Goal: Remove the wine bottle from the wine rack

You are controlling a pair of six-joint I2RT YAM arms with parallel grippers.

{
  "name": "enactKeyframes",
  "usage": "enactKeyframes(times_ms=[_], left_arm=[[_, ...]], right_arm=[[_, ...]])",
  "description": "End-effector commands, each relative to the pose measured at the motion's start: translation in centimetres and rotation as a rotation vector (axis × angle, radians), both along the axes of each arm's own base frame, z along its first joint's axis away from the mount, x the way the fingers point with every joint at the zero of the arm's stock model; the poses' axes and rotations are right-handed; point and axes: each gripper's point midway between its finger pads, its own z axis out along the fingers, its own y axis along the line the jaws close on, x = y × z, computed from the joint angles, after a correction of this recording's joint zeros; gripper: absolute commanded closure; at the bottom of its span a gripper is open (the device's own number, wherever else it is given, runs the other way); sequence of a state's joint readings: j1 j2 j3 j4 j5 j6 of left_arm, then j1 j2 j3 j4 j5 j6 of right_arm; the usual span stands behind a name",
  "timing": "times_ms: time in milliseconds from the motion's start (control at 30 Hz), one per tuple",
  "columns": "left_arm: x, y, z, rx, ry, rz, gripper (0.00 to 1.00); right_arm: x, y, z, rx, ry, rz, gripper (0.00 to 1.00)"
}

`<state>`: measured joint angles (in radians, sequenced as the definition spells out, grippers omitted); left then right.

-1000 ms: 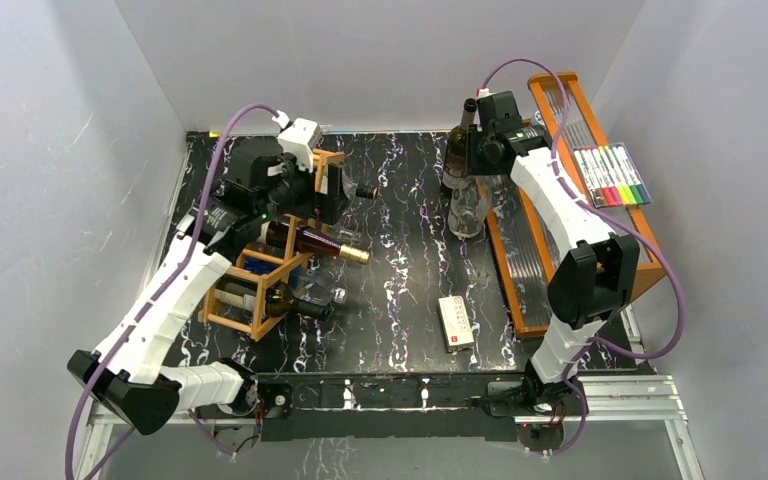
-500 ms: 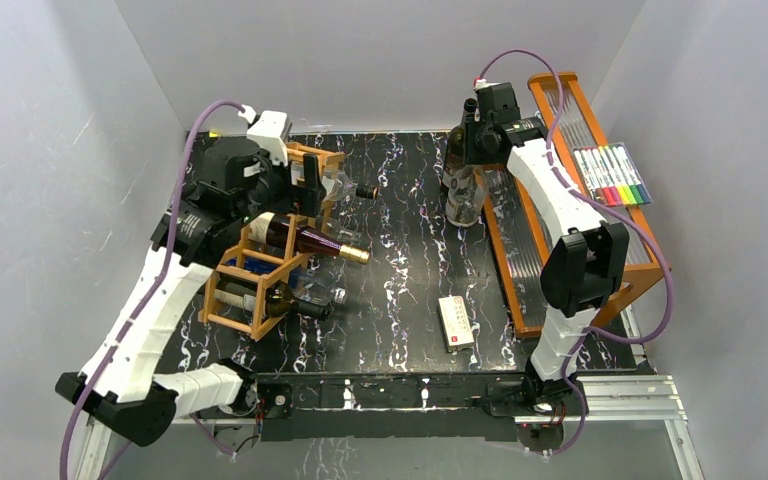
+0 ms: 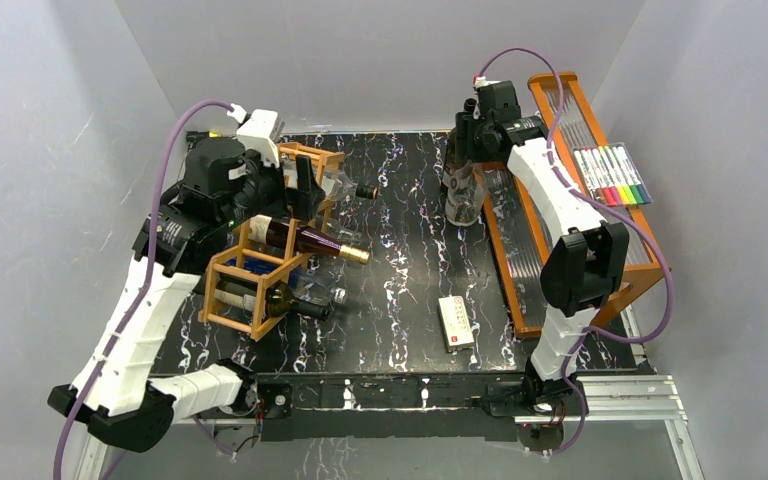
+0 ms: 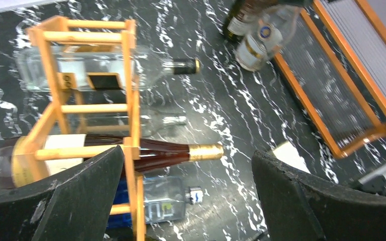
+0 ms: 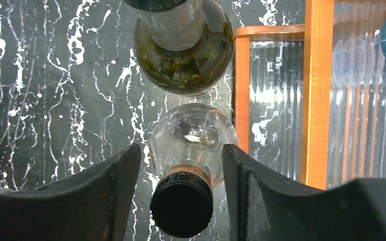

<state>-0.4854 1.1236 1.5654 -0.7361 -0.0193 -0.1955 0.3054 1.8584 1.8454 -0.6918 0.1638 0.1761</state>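
Top view: the wine rack (image 3: pixel 243 268) sits on the left of the surface (image 3: pixel 410 270). The wine bottle (image 3: pixel 308 241), dark glass with gold foil, lies in an upper cell, long axis roughly left-right, neck poking out to the right past the bars. Your left fingers (image 3: pixel 305 182) hang just on its far side, above the rack. The right arm (image 3: pixel 550 195) is well apart, over 2 standing bottles (image 3: pixel 460 195) beside the tray (image 3: pixel 530 325), so left is the nearer arm. Left wrist view: the fingers are spread wide with nothing held. The bottle runs across the frame below them, foil neck showing in the gap, body inside the rack. A clear bottle (image 4: pixel 95 60) fills the cell beyond, and 1 with a blue label (image 4: pixel 163 201) lies lower. Likely next: come down on the exposed neck and pull along that axis, away from the rack, or it may catch the bars. Right wrist view: the right fingers (image 5: pixel 95 196) straddle the capped neck of a clear upright bottle (image 5: pixel 191 135), a small gap on each side, not gripping.
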Motion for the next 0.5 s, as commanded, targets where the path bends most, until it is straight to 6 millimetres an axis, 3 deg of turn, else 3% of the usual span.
enactKeyframes(times_ms=[0,100,200,333,467], left_arm=[[-2.1,-2.2,0.5,-0.09,0.044,-0.138,0.02],[-2.8,-3.2,1.8,-0.161,0.018,-0.181,0.02],[-3.2,-3.7,2.9,-0.224,-0.004,-0.196,0.02],[-3.3,-3.3,2.9,-0.211,-0.035,-0.196,0.02],[-3.5,-3.0,2.2,-0.168,-0.057,-0.212,0.02]], right_arm=[[0.2,0.6,6.1,0.074,-0.142,0.015,0.24],[-1.3,0.4,7.0,0.084,-0.13,0.025,0.11],[-3.6,0.4,8.5,0.117,-0.132,0.04,0.03],[-7.2,1.4,9.7,0.211,-0.131,0.116,0.02],[-10.6,3.6,9.1,0.336,-0.088,0.212,0.02]])
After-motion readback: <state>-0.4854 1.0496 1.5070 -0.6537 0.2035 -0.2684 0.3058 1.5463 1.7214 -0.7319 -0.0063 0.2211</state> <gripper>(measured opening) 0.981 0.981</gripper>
